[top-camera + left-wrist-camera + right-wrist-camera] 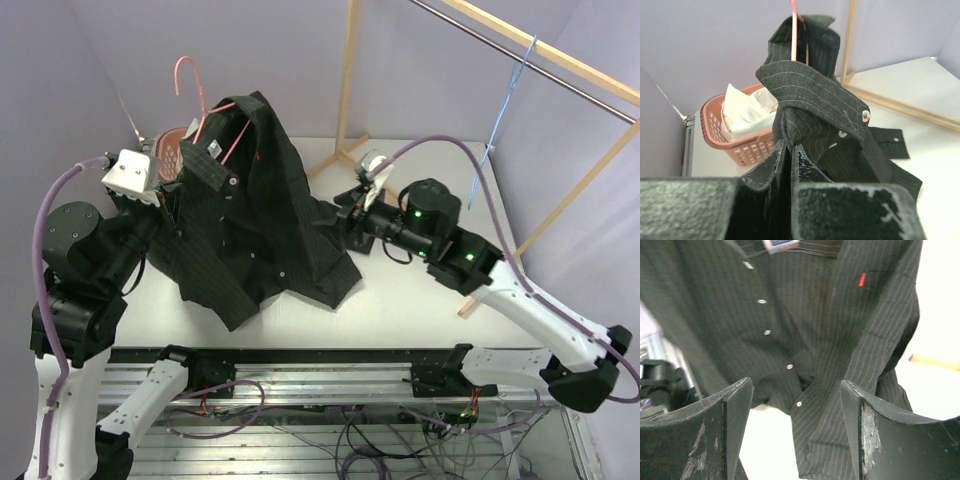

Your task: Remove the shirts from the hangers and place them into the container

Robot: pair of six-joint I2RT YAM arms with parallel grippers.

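Observation:
The dark pinstriped shirt (260, 200) hangs on the pink hanger (190, 75), its lower part spread on the table. My left gripper (168, 188) is shut on a fold of this shirt (810, 85) just below the collar, holding it up; the pink hanger (794, 25) rises through the collar above. My right gripper (345, 215) stands open at the shirt's right edge, with the buttoned front (805, 315) just beyond its fingertips and nothing gripped. The salmon container (747, 150) sits behind the shirt at the left, with the white shirt (745, 110) lying in it. From above, the container (170, 150) is mostly hidden.
A light blue hanger (508, 95) hangs bare on the metal rail (520, 45) of the wooden rack at the right. A rack upright (348, 80) stands behind the shirt, its foot on the table. White tabletop (420, 300) lies in front of the right arm.

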